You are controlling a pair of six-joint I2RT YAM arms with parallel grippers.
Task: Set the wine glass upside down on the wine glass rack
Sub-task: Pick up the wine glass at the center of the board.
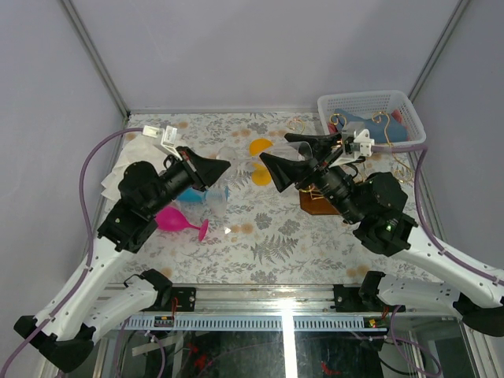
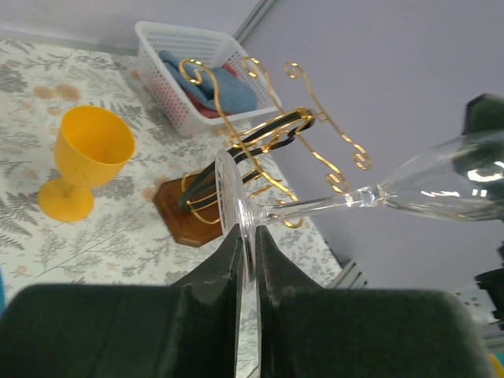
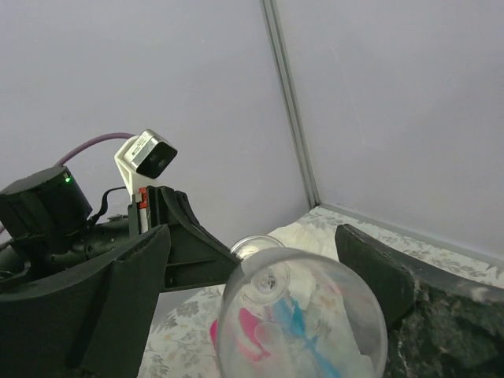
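Note:
The clear wine glass lies sideways in the air between my two grippers. My left gripper is shut on the rim of its round foot, with the stem and bowl pointing away to the right. My right gripper stands open around the bowl, and a gap shows on one side between bowl and fingers. In the top view the glass hangs above the table's middle. The wine glass rack, gold wire arms on a brown wooden base, stands below and beyond; my right arm covers most of the rack in the top view.
A yellow goblet stands upright left of the rack. A pink glass and a blue one lie under my left arm. The white basket with cloths sits at the back right, and a white cloth lies at the far left.

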